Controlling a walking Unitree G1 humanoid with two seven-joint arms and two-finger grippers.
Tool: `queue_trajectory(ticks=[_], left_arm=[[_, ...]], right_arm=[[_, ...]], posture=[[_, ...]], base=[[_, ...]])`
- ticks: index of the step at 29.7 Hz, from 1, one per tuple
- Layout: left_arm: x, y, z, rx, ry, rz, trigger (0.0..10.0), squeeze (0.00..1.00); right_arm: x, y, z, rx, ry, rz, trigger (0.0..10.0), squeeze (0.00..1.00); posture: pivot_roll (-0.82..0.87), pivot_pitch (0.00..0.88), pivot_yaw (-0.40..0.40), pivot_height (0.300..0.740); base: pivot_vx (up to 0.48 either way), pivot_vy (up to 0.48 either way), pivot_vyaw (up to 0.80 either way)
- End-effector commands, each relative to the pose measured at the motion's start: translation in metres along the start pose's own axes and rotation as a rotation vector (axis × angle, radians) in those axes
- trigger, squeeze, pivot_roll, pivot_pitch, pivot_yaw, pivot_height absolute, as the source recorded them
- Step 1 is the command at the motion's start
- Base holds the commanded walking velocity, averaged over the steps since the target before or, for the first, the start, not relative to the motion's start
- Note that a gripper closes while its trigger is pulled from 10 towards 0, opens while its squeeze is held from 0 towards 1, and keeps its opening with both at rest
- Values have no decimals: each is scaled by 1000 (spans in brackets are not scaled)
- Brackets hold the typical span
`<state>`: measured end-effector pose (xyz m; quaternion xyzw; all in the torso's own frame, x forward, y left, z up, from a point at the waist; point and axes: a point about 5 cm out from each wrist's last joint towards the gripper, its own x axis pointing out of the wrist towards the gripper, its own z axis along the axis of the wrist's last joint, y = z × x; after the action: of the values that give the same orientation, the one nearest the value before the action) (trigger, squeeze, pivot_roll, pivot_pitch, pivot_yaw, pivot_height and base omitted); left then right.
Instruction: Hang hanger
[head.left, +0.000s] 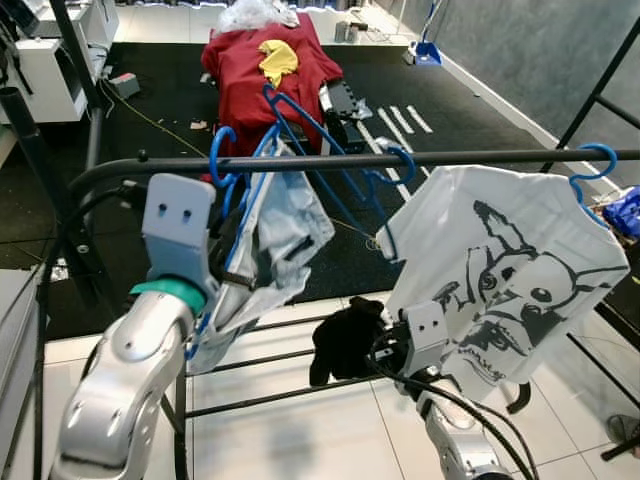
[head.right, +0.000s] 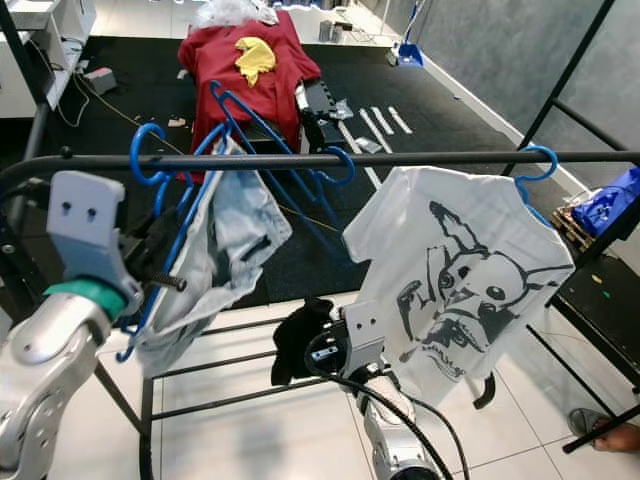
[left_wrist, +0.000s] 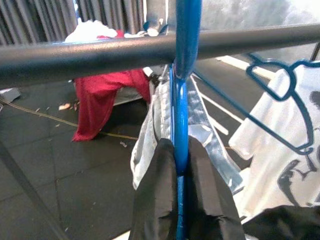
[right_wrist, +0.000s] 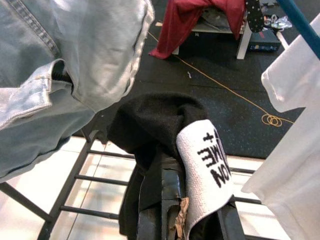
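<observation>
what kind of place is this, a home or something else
Likely a lab or test room rather than a lived-in home: a black clothes rail with a printed white shirt, black floor mats, and a red cloth draped over equipment.

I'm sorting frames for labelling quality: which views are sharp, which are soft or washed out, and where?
Left eye view: sharp, evenly lit, white printed T-shirt crisp. Left wrist view: black metal rail and blue plastic hanger close and slightly soft, upper right corner washed out; left gripper shut on the hanger. Right wrist view: pale denim garment near and soft; right gripper holds a black sock.

The blue hanger (head.left: 232, 190), carrying a pale denim garment (head.left: 275, 240), hangs hooked over the black rail (head.left: 330, 161).
</observation>
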<state>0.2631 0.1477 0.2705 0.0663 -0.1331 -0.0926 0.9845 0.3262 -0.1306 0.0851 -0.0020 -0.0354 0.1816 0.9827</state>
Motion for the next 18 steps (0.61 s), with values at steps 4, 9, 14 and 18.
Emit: queue_trajectory(ticks=[4,9,14,18], left_arm=[[-11,-4,11,47,-63,-40,10000,0],[-17,-5,-4,100,-6,-68,10000,0],[-25,-5,-18,136,54,-100,10000,0],[-44,6,-36,151,151,-119,10000,0]], right_arm=[[-4,0,-5,2,16,4,10000,0],[-3,1,-4,-2,12,8,10000,0],[-4,-1,-4,-9,9,3,10000,0],[-8,-5,-3,-33,4,-4,10000,0]], posture=[[86,128,-28,740],[94,128,-29,740],[85,129,-22,740],[82,135,-15,740]], base=[[0,0,0],[0,0,0],[0,0,0],[0,0,0]])
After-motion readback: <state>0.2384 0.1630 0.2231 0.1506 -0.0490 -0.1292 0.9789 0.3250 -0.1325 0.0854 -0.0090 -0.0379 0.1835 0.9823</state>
